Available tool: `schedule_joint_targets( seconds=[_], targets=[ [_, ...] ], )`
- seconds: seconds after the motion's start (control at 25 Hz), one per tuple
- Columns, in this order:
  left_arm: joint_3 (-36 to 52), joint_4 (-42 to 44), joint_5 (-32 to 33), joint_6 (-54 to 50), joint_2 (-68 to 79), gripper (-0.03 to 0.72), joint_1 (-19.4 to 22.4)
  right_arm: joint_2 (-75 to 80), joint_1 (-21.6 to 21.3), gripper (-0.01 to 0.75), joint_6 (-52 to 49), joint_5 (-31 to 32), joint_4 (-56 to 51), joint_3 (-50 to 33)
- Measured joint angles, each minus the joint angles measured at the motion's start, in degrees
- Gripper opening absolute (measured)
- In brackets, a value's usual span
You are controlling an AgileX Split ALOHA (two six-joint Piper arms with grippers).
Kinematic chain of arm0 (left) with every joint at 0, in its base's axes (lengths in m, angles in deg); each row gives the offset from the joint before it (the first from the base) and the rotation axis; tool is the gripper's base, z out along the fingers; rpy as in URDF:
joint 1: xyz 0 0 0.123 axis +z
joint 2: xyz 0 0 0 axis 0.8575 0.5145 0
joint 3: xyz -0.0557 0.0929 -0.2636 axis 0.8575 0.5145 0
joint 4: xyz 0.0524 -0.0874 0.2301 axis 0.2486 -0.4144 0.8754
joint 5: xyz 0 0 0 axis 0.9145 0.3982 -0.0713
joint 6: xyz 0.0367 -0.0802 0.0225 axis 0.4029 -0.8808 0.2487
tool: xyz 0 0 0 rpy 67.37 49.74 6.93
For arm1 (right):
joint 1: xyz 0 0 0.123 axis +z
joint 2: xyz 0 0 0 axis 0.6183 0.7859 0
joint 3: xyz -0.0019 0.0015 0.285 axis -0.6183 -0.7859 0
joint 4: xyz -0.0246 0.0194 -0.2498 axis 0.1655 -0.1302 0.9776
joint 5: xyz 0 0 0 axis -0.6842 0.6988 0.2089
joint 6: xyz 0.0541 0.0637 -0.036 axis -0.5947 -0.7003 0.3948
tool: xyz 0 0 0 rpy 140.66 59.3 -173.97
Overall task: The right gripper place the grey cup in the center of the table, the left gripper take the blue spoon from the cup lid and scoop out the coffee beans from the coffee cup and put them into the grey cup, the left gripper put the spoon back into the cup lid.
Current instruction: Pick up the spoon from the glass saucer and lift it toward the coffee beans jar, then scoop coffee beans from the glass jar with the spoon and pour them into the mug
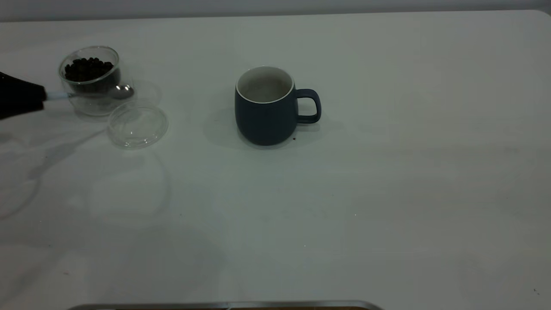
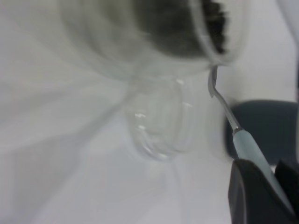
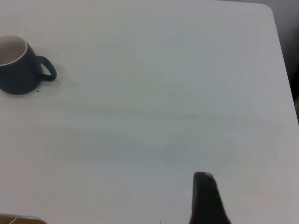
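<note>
The grey cup (image 1: 267, 107) stands upright near the middle of the table (image 1: 387, 193), handle to the right, whitish inside; it also shows as the grey cup (image 3: 16, 67) and a dark blur (image 2: 266, 126). At far left is the clear coffee cup (image 1: 90, 79) holding coffee beans (image 1: 88, 69). The cup lid (image 1: 137, 125) lies just right and in front of it. My left gripper (image 1: 19, 99) (image 2: 273, 186) is shut on the blue spoon's pale handle (image 2: 247, 147). The blue spoon (image 1: 122, 91) reaches across the glass's front, its bowl outside the rim above the lid's far edge. My right gripper (image 3: 205, 198) hangs over bare table right of the mug.
A metal strip (image 1: 224, 305) runs along the table's near edge. The table's rounded corner (image 1: 538, 15) is at the far right. A tiny dark speck (image 1: 294, 139) lies by the mug's base. Wide bare tabletop spreads right of and in front of the mug.
</note>
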Motion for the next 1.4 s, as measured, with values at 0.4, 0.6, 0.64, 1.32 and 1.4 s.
schedule_joint_targets(
  seconds=[0.4,0.6,0.64,1.32,1.4],
  targets=[
    [-4.43,7.77,12.19,-4.45,-2.61,0.134,6.38,0.00,0.00,0.503,0.00,0.00,0.00,0.00],
    [-6.99,7.53,12.47,-6.08,-2.61,0.134,6.94,0.00,0.00,0.503,0.00,0.00,0.00,0.00],
    [-7.22,7.33,12.47,-6.08,-2.61,0.134,6.94,0.00,0.00,0.503,0.00,0.00,0.00,0.00],
    [-7.32,1.75,-2.85,-4.61,-2.61,0.134,6.94,0.00,0.00,0.503,0.00,0.00,0.00,0.00],
    [-7.32,1.25,-2.97,-4.48,-2.61,0.134,6.88,0.00,0.00,0.503,0.00,0.00,0.00,0.00]
  ],
)
